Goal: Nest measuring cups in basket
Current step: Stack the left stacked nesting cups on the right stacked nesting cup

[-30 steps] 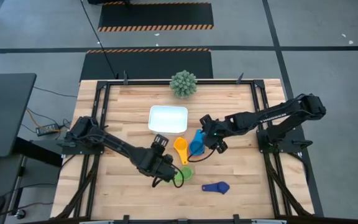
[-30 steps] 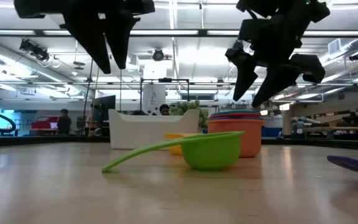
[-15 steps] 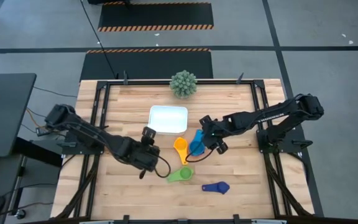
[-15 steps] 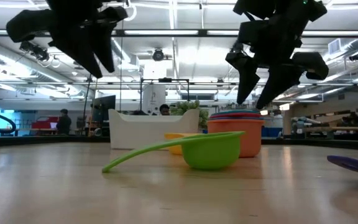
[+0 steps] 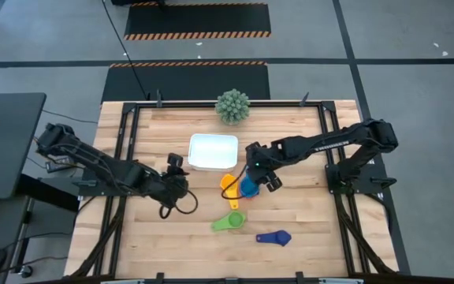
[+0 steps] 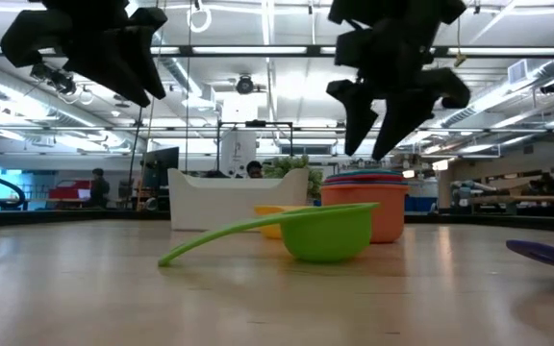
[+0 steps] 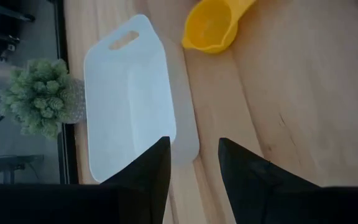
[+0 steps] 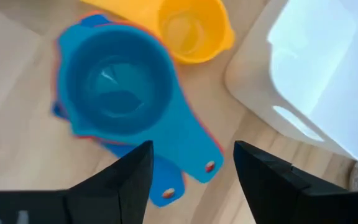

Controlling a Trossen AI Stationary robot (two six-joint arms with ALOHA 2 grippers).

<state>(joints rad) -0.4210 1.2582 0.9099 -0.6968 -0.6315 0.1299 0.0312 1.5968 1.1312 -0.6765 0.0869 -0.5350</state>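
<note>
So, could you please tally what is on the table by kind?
Loose measuring cups: 3 (yellow, green, dark blue)
Stack of nested cups: 1
Basket: 1
Plant: 1
Total: 6

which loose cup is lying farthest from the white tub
The dark blue cup, alone near the table's front edge. The green cup lies closer to the tub, and the yellow cup closer still, beside the nested stack.
</note>
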